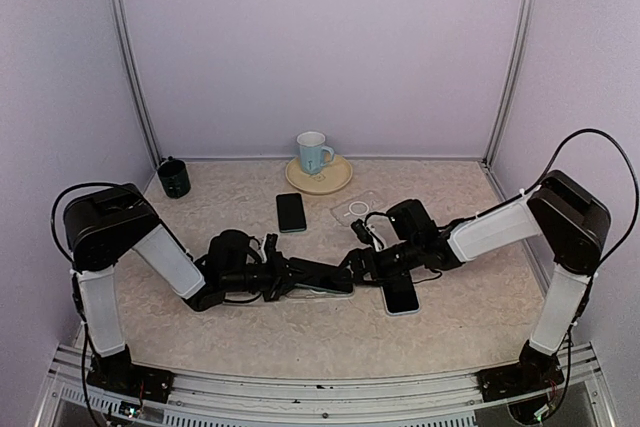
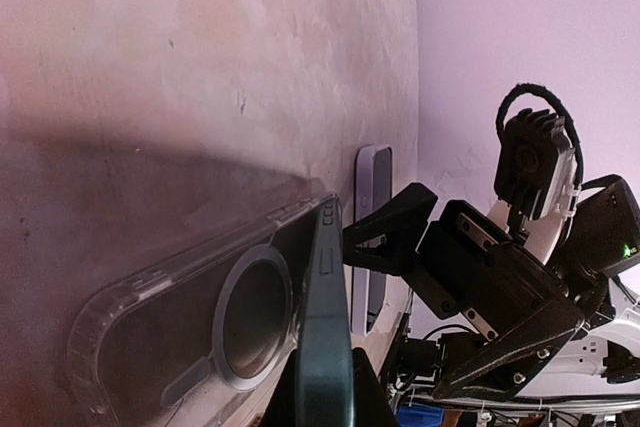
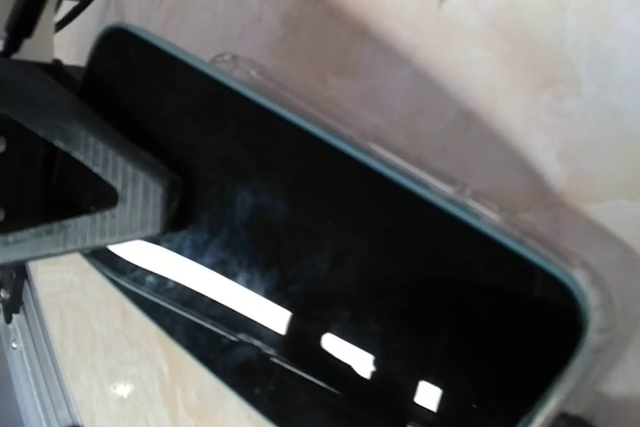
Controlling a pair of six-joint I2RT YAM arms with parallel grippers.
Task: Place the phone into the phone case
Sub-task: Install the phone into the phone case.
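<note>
A black phone (image 1: pixel 325 277) with a teal rim sits at the table's middle, and my left gripper (image 1: pixel 290 277) is shut on one end of it. The left wrist view shows the phone (image 2: pixel 325 347) edge-on between the left gripper (image 2: pixel 322 402), tilted over a clear phone case (image 2: pixel 170 337) with a round ring that lies on the table. From the right wrist, the dark screen (image 3: pixel 330 247) fills the frame, with the case's rim (image 3: pixel 590 277) past its far edge. My right gripper (image 1: pixel 352 265) stands open opposite, one fingertip (image 2: pixel 385 232) close to the phone's side.
A second phone (image 1: pixel 402 295) lies just right of the grippers, and a third (image 1: pixel 291 212) lies further back. Another clear case (image 1: pixel 355 209) is beside it. A blue mug (image 1: pixel 314 152) stands on a yellow plate (image 1: pixel 338 177) at the back. A dark cup (image 1: pixel 173 178) sits back left.
</note>
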